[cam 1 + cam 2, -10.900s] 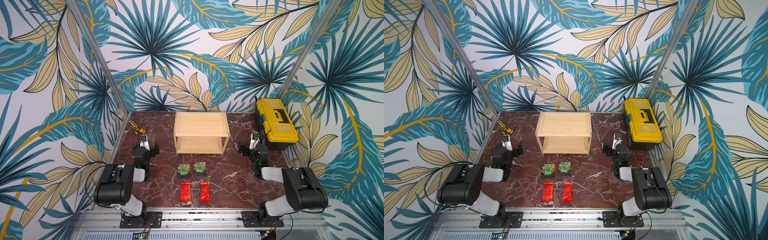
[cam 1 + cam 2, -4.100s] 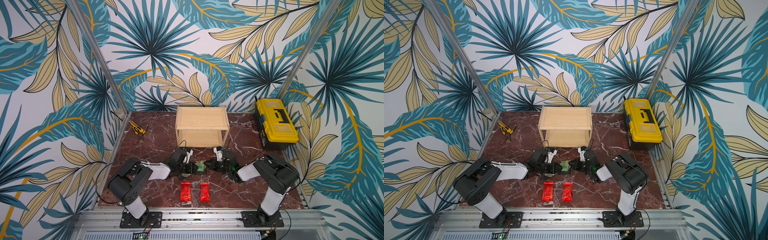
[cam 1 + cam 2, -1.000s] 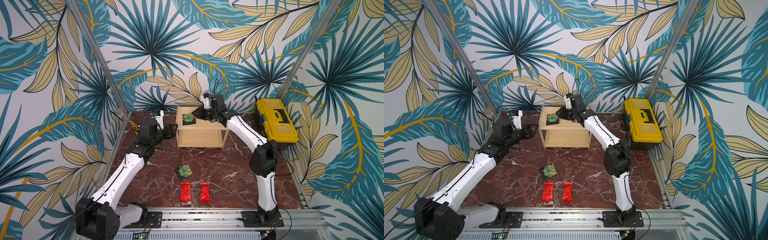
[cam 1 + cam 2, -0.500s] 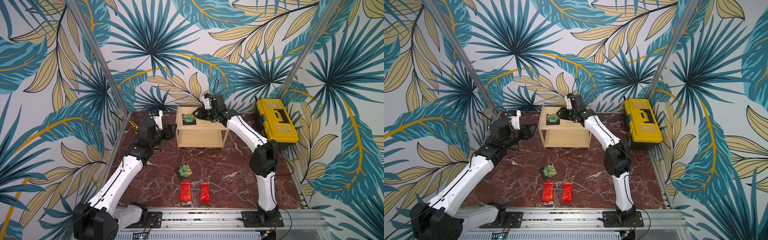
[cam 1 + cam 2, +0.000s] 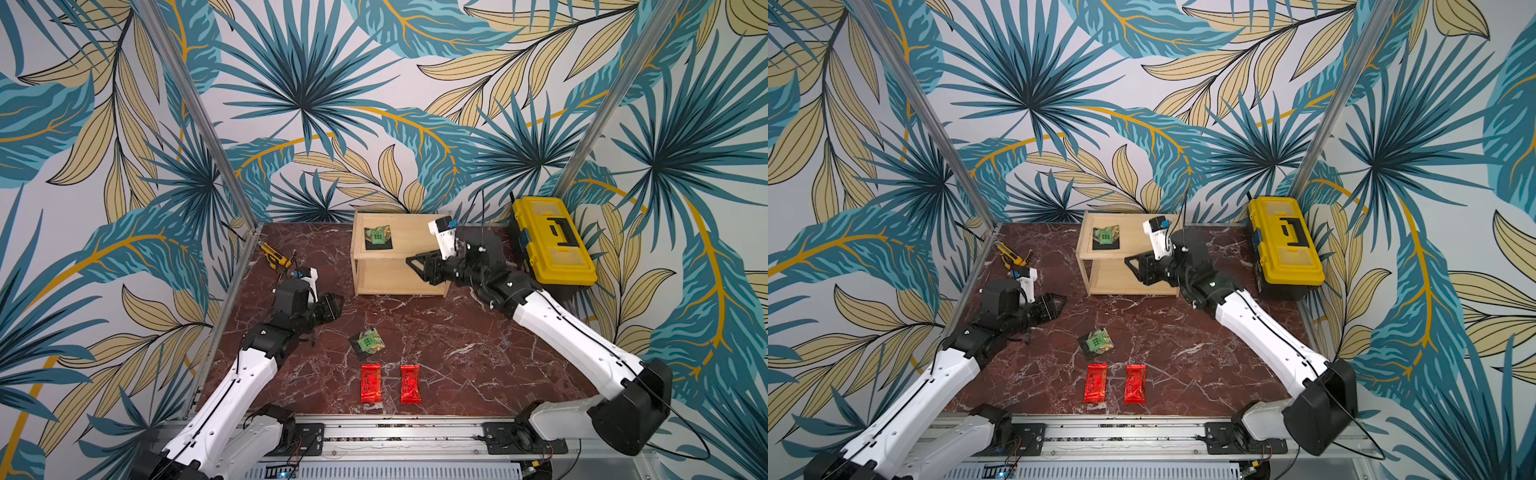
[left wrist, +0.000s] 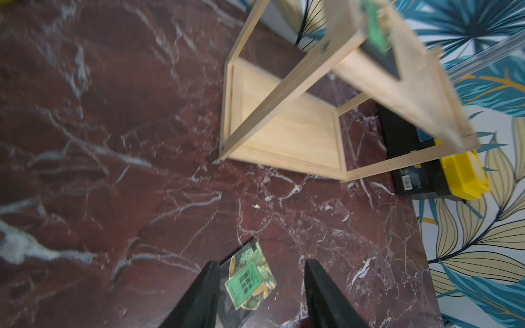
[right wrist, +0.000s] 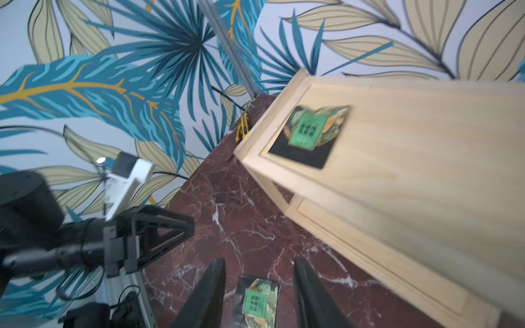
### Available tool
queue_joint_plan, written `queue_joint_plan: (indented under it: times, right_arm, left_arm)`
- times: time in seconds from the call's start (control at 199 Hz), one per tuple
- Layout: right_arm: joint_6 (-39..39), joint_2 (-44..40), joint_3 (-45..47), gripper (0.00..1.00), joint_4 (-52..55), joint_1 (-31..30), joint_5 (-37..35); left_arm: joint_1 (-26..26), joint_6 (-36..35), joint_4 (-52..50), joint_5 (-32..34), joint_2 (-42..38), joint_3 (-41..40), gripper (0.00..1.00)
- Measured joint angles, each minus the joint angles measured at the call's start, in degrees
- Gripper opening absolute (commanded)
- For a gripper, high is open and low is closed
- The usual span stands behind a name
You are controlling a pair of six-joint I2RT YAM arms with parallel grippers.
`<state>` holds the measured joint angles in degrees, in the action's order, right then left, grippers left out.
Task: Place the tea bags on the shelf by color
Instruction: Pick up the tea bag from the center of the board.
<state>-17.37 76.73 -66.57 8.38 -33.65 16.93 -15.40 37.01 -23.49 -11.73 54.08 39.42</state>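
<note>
The pale wooden shelf (image 5: 411, 239) (image 5: 1138, 237) stands at the back in both top views. One green tea bag (image 5: 377, 237) (image 5: 1105, 237) (image 7: 309, 130) lies on its top tray. A second green tea bag (image 5: 368, 341) (image 5: 1097, 341) (image 6: 250, 279) (image 7: 258, 302) lies on the table. Two red tea bags (image 5: 370, 382) (image 5: 410, 383) sit side by side near the front edge. My right gripper (image 5: 417, 270) (image 7: 259, 259) hangs open and empty at the shelf's front right corner. My left gripper (image 5: 336, 307) (image 6: 261, 262) is open and empty, left of the shelf.
A yellow-and-black toolbox (image 5: 548, 245) (image 6: 460, 176) stands at the back right against the wall. A small yellow tool (image 5: 274, 255) lies at the back left. Leaf-patterned walls close in three sides, and a metal rail (image 5: 395, 432) runs along the front.
My right gripper has let go of the green tea bag on the top tray and drawn back to the shelf's front right. My left gripper has risen higher and its jaws have narrowed by half.
</note>
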Motion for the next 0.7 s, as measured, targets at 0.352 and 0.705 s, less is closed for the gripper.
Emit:
queue_joint_plan:
  times: [0.352, 0.705]
  right_arm:
    - [-0.63, 13.66, 24.02, 0.41, -13.35, -13.09, -2.84]
    - [-3.26, 22.82, 25.42, 0.21, -26.56, -20.35, -5.01]
  left_arm:
    - [-5.77, 8.48, 2.23, -2.23, 4.87, -11.37, 0.51]
    - [-3.69, 7.54, 16.79, -2.36, 15.93, -14.73, 0.52]
